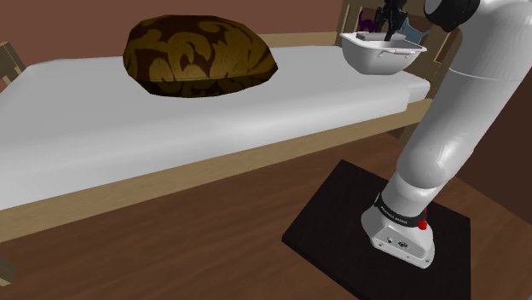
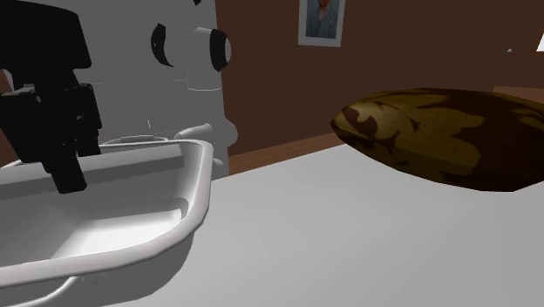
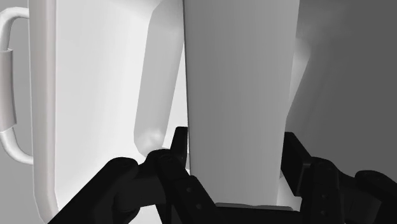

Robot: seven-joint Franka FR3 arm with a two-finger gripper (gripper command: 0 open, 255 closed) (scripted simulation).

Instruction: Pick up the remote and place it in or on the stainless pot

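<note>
Gripper point(image 3: 235, 143) clamped on flat, plain grey remote point(image 3: 236, 76), fingers on its side edges. Arm point(image 1: 443, 128) extended, hand pointing down over glossy white round-cornered pot point(image 3: 95, 76) with a loop handle point(image 3: 7, 95).

Pillow point(image 1: 200, 60) and pot point(image 1: 379, 58) apart on bed point(image 1: 128, 136); remote point(image 3: 235, 95) seemingly over pot

Brown, gold-patterned cushion point(image 1: 202, 60) resting on white mattress point(image 1: 128, 128) of wooden bed frame point(image 1: 170, 183), above wooden floor point(image 1: 170, 256), with framed picture point(image 2: 322, 21) on brown wall point(image 2: 261, 70).
</note>
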